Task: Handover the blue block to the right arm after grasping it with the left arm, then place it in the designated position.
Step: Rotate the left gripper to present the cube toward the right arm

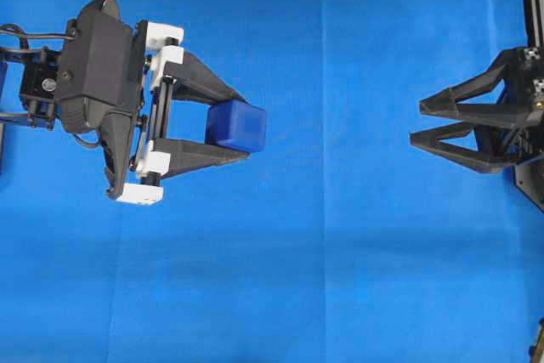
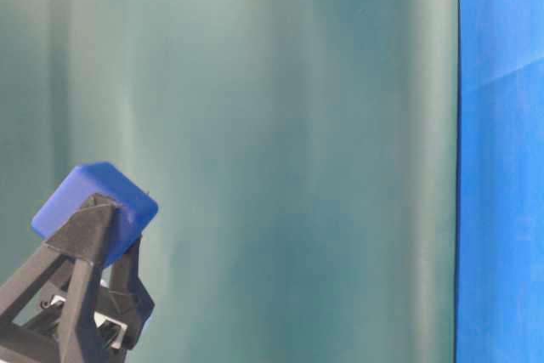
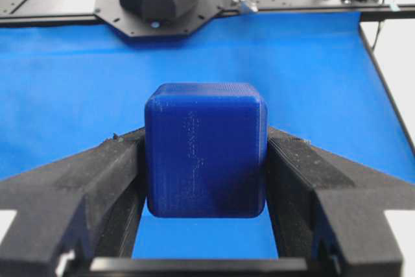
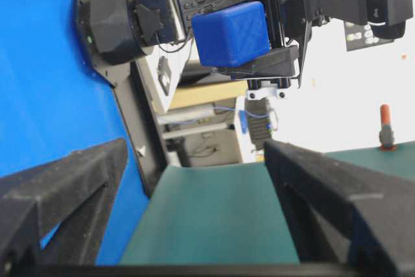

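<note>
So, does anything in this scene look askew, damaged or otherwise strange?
Nothing stands out. The blue block sits squarely in the left gripper, clear of the blue cloth. The right gripper is open and apart from it.

Robotics lab, blue cloth (image 1: 340, 278) tabletop, green backdrop (image 2: 255, 125), cabled equipment shelves (image 4: 214, 128)
</note>
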Tool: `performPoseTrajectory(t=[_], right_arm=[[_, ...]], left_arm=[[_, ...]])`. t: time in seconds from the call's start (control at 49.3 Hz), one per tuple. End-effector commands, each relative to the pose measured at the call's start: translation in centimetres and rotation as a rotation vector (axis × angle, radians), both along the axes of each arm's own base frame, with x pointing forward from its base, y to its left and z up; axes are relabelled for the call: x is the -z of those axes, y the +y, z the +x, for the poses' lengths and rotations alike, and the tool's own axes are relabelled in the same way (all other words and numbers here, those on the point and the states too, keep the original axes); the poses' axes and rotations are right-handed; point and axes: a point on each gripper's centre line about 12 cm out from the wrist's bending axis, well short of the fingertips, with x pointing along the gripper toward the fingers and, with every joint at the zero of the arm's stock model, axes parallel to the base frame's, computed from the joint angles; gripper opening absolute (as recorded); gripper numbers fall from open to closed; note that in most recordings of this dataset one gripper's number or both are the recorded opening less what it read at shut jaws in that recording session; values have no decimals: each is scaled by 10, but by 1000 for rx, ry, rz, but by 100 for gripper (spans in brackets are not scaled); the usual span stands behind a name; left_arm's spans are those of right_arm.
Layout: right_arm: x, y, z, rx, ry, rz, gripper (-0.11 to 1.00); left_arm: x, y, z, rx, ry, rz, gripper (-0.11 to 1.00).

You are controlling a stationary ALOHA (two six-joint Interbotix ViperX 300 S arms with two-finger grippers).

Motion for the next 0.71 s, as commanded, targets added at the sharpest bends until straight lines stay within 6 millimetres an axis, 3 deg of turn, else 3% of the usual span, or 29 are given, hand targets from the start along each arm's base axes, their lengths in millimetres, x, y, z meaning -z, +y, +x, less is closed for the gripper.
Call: performPoseTrajectory(t=[0.0, 0.689], right_arm=[[-12, 1, 3, -7, -32, -23, 95], [-17, 2, 4, -17, -52, -66, 95]], left_arm=[[-13, 1, -3, -2, -41, -5, 46], [-13, 1, -3, -2, -41, -8, 46]])
